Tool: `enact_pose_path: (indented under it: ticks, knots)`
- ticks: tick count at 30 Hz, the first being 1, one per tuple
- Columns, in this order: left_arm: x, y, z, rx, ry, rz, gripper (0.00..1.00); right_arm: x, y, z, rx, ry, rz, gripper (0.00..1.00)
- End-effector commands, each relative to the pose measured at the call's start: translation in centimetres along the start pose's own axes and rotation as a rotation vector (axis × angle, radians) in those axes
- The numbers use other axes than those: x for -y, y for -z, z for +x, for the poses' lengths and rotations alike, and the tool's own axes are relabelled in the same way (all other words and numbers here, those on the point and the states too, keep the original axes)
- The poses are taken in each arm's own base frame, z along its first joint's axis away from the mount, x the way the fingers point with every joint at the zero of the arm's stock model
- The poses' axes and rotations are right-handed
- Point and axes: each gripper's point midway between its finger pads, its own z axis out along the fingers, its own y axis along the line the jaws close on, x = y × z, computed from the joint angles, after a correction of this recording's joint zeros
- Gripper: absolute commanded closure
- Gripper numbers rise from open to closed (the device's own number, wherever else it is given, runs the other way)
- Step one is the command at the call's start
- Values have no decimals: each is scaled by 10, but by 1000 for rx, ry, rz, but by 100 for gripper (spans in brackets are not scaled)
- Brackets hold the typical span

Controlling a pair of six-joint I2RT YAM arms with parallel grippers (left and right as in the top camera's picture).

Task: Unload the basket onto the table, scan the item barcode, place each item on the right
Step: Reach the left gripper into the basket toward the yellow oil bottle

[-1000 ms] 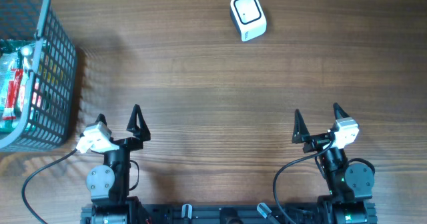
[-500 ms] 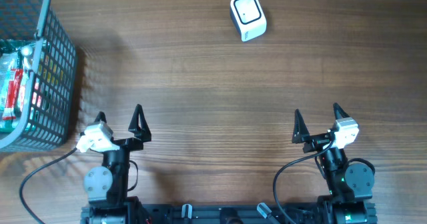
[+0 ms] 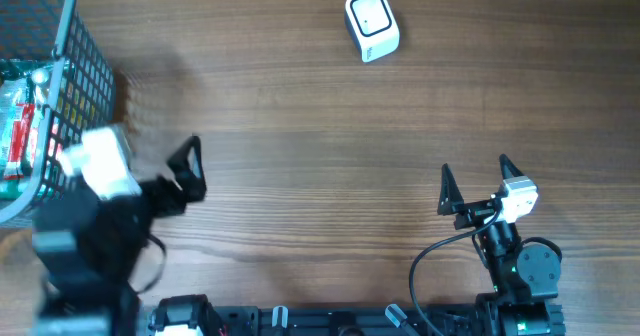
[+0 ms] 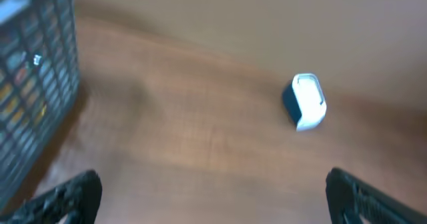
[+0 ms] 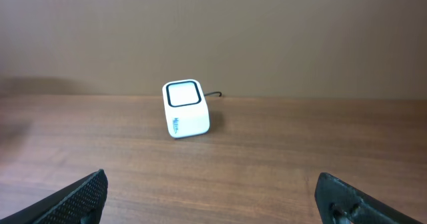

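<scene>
Left claw (image 4: 213, 184) has swung up toward the basket (image 3: 95, 86), spread wide and empty; right claw (image 3: 475, 168) likewise gapes empty.

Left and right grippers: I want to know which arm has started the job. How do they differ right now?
The left gripper is blurred overhead, beside the grey mesh basket; the right gripper is sharp, by the near edge of the wooden table. The left wrist view is tilted, showing basket and white box-shaped scanner; the right wrist view is level, showing only the scanner. Both are open and empty.
</scene>
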Motion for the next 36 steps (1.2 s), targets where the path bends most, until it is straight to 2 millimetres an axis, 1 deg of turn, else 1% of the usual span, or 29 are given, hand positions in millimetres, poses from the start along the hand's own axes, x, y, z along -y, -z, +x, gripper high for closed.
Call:
enact_pose_path:
  ticks: [1, 5, 7, 8, 11, 13, 14, 15, 17, 19, 20, 22, 23, 24, 25, 26, 28, 30, 32, 34, 35, 36]
  knots:
    - [15, -4, -53, -88, -11, -13, 0, 1, 0, -2, 10, 4, 6, 0]
    - [26, -21, -106, -61, -14, -8, 0, 1, 0, -2, 10, 5, 6, 0]
    - [23, -29, -124, -26, -20, -36, 0, 1, 0, -2, 10, 5, 6, 0]
    - [17, -32, -136, 8, -21, -79, 0, 1, 0, -2, 10, 4, 6, 0]
    - [-18, -34, -165, 127, -19, -288, 0, 1, 0, -2, 10, 4, 6, 0]
    - [-39, -24, -180, 201, -10, -422, 0, 1, 0, -2, 10, 4, 6, 0]
    - [-54, -13, -190, 260, 0, -528, 0, 1, 0, -2, 10, 5, 6, 0]
    - [-63, -4, -197, 298, 3, -601, 0, 1, 0, -2, 10, 4, 6, 0]
    - [-74, 6, -208, 337, -41, -681, 0, 1, 0, -2, 10, 5, 6, 0]
    - [-79, 6, -221, 354, -113, -704, 0, 1, 0, -2, 10, 4, 6, 0]
    - [-86, 6, -226, 351, -152, -731, 0, 1, 0, -2, 10, 5, 6, 0]
    - [-99, 5, -228, 331, -184, -776, 0, 1, 0, -2, 10, 4, 6, 0]
    - [-112, 4, -227, 310, -192, -811, 0, 1, 0, -2, 10, 4, 6, 0]
    - [-120, 2, -226, 292, -199, -825, 0, 1, 0, -2, 10, 4, 6, 0]
    - [-134, -3, -223, 261, -192, -837, 0, 1, 0, -2, 10, 5, 6, 0]
    - [-141, -6, -220, 245, -182, -834, 0, 1, 0, -2, 10, 4, 6, 0]
    - [-159, -19, -213, 201, -145, -783, 0, 1, 0, -2, 10, 4, 6, 0]
    - [-176, -35, -202, 147, -111, -684, 0, 1, 0, -2, 10, 4, 6, 0]
    - [-188, -44, -195, 116, -82, -622, 0, 1, 0, -2, 10, 5, 6, 0]
    - [-205, -52, -188, 98, -11, -581, 0, 1, 0, -2, 10, 4, 6, 0]
    - [-216, -55, -183, 90, 38, -576, 0, 1, 0, -2, 10, 5, 6, 0]
    - [-244, -54, -171, 62, 121, -611, 0, 1, 0, -2, 10, 5, 6, 0]
